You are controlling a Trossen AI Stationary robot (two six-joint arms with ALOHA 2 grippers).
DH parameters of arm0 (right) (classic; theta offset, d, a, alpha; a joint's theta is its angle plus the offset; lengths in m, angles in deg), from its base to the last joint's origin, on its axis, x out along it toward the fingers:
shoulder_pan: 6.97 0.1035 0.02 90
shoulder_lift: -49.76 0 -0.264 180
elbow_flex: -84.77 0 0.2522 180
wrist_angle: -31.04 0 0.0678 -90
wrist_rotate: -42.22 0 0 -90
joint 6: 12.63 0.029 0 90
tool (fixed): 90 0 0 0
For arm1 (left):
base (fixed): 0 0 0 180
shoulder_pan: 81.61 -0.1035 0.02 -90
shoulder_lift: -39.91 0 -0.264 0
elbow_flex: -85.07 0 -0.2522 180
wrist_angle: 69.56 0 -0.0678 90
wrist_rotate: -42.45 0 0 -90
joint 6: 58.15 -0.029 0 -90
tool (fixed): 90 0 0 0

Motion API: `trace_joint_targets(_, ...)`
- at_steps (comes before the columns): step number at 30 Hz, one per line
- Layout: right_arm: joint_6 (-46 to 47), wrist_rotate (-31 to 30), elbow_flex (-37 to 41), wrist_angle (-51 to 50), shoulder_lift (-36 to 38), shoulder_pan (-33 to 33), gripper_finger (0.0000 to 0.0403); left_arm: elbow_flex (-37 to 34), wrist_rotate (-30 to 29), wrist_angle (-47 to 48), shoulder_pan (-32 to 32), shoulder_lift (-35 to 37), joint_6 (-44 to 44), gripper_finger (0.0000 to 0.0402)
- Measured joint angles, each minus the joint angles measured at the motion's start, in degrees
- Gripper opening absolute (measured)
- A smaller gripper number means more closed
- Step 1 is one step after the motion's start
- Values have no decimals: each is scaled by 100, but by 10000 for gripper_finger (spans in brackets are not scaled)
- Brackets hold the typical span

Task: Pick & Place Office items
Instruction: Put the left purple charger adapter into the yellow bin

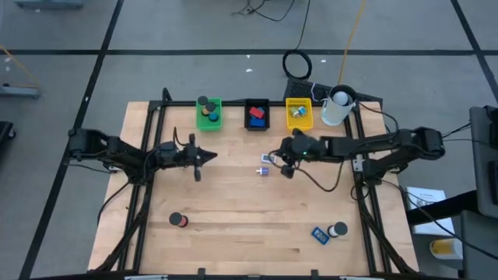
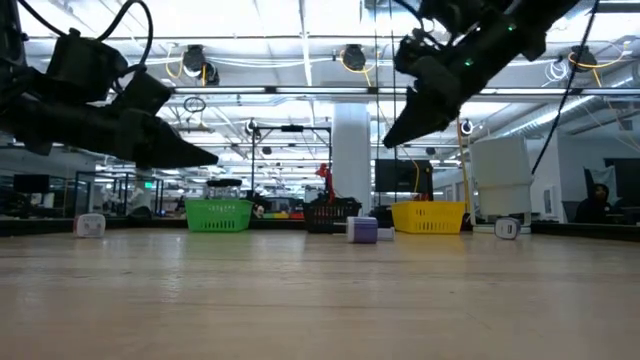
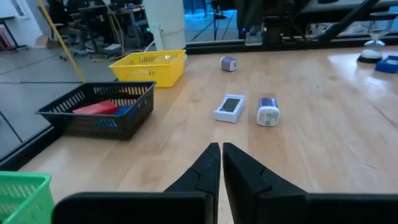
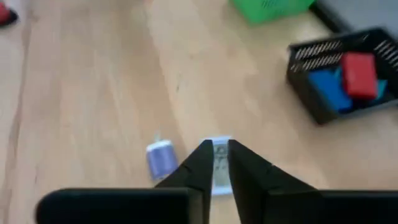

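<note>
Left gripper (image 3: 221,163): jaws closed, empty, left of black tray (image 1: 257,114).
Right gripper (image 4: 215,163): jaws nearly closed, empty, above white piece (image 4: 220,163).

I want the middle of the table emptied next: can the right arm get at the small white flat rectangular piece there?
Probably yes: the right gripper hangs just above the small white flat rectangular piece, nothing between them; only the purple-and-white cylinder lies beside it.
</note>
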Motion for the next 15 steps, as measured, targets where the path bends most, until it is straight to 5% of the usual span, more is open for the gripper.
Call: trace_joint_targets(15, 411, -533, -1379, -1612, -1353, 685, 241, 4, 62, -7, 20, 0, 198, 28)
